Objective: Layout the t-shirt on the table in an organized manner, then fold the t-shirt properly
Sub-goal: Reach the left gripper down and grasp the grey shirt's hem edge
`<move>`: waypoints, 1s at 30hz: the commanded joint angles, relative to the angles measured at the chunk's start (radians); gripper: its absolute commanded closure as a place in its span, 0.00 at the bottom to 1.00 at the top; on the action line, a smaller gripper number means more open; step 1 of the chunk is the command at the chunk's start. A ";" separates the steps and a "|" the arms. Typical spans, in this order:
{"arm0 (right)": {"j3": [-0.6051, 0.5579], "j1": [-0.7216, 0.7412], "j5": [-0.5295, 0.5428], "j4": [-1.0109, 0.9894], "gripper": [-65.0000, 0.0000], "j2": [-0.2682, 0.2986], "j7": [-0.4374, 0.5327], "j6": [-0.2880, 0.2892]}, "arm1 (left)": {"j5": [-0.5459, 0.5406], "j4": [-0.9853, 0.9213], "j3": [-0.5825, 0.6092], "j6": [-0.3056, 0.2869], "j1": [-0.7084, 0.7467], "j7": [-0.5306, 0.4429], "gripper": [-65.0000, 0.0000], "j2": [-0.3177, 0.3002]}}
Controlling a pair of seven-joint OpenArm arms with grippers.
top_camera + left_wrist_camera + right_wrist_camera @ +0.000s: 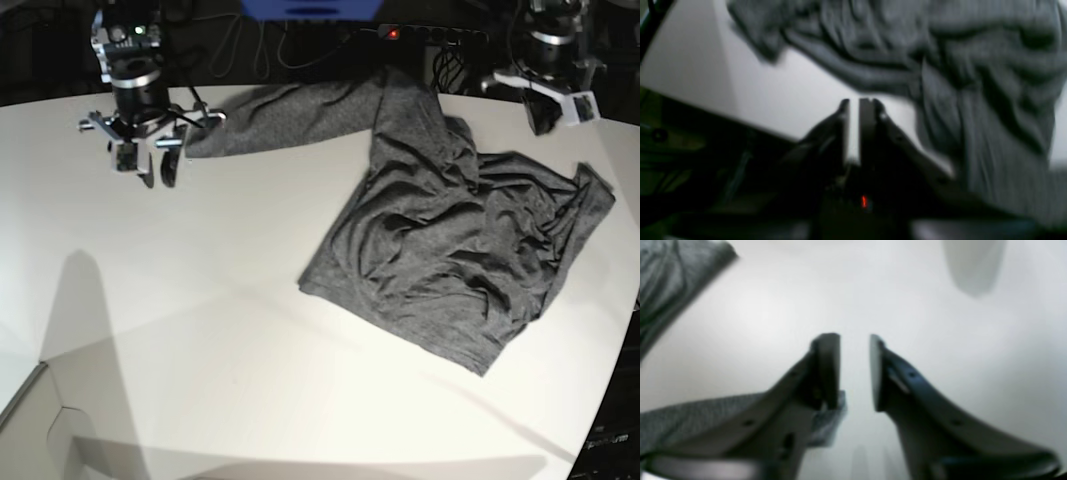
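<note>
Heathered dark grey knit t-shirt (450,250) lies crumpled on white bench (200,320), one sleeve stretched toward right fingers (148,165), which are nearest. Both fingers parted, empty; left fingers (858,101) barely.

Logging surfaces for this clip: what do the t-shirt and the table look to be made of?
The t-shirt: soft heathered dark grey knit, probably cotton-blend jersey; matte, it lies in loose wrinkles and folds. The table: smooth white hard top, perhaps laminate or painted board; faint sheen, crisp arm shadows, no visible grain.
</note>
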 commanded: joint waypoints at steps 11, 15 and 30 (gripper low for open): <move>-0.027 -0.008 -0.005 -0.006 0.54 0.012 -0.034 -0.001 | 0.012 -0.036 -0.078 0.002 -0.485 0.073 0.49 -0.012; -0.026 -0.005 -0.005 -0.009 0.54 0.035 -0.076 -0.001 | 0.012 -0.179 -0.072 0.002 -0.711 0.193 0.49 -0.012; -0.020 -0.006 -0.009 -0.009 0.54 0.033 -0.080 -0.001 | 0.012 -0.787 -0.049 0.000 -1.108 0.198 0.45 -0.014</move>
